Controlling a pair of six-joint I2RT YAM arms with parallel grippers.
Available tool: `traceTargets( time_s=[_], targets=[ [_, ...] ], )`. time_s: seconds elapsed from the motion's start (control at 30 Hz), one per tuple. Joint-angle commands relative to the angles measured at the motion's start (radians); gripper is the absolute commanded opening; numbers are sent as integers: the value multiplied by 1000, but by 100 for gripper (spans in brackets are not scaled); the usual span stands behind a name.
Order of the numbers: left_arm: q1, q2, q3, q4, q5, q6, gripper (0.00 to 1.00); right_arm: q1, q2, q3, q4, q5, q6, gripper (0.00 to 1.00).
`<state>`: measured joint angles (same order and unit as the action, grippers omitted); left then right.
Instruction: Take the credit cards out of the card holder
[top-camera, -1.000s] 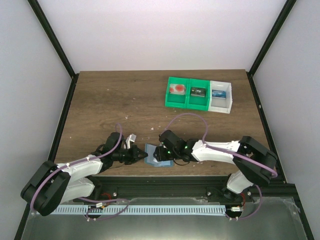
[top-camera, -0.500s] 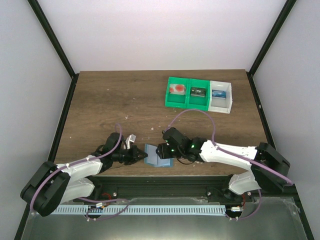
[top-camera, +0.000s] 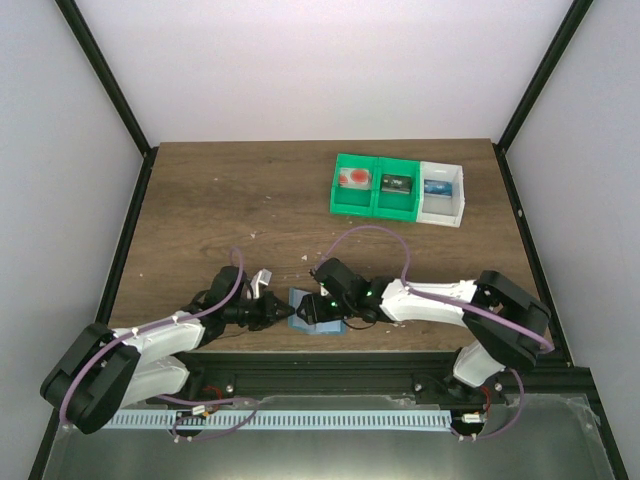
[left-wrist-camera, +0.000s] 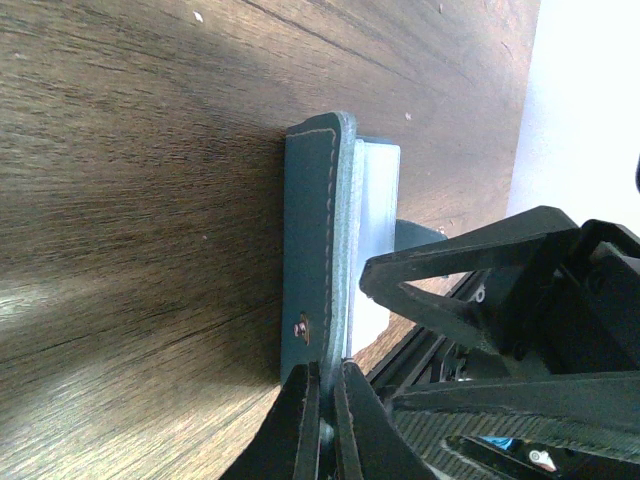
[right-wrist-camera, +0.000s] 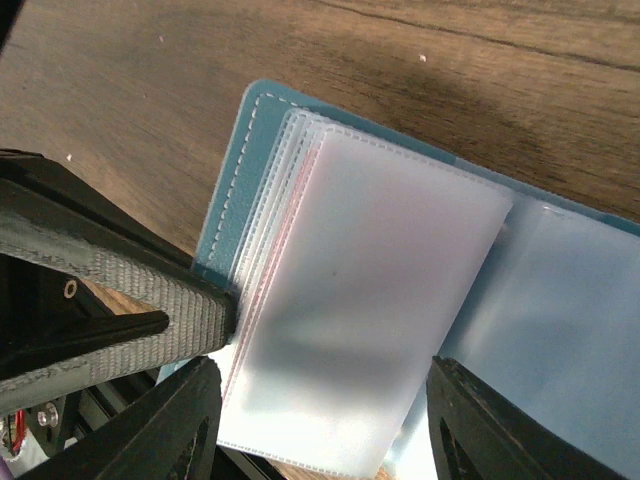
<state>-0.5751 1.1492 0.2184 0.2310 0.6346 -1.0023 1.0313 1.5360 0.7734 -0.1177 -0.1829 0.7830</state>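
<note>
The card holder (top-camera: 327, 329) lies open at the near edge of the table (top-camera: 220, 200), between the two arms, its clear sleeves (right-wrist-camera: 370, 290) fanned out. The left gripper (left-wrist-camera: 325, 375) is pinched tight on the edge of the blue cover. The right gripper (right-wrist-camera: 322, 372) hangs over the sleeves with its jaws spread apart, gripping nothing.

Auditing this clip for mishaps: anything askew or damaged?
Nothing damaged. The card holder lies open at the near edge of the table, its clear sleeves fanned out, one edge pinched by the left gripper.
</note>
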Motion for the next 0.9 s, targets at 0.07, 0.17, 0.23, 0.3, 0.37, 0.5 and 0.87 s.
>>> traceTargets(
  time_s=[0.07,0.17,0.23,0.3,0.37,0.5,0.87],
  targets=[
    [-4,3,6,14,17,-2,0,9,41,4,39,-31,7,58],
    [-5,3,6,13,16,-3,0,10,48,-5,55,-40,6,58],
    [-4,4,6,14,16,-2,0,10,55,-8,60,-43,8,58],
    [-5,4,6,16,16,-3,0,10,62,-9,59,-42,11,58],
    [-5,4,7,16,16,-4,0,9,67,-13,58,-38,13,57],
    [-5,-2,6,10,15,-3,0,9,65,-22,46,-19,14,52],
    [-5,15,15,6,16,5,0,10,-3,-39,-62,105,3,51]
  ],
)
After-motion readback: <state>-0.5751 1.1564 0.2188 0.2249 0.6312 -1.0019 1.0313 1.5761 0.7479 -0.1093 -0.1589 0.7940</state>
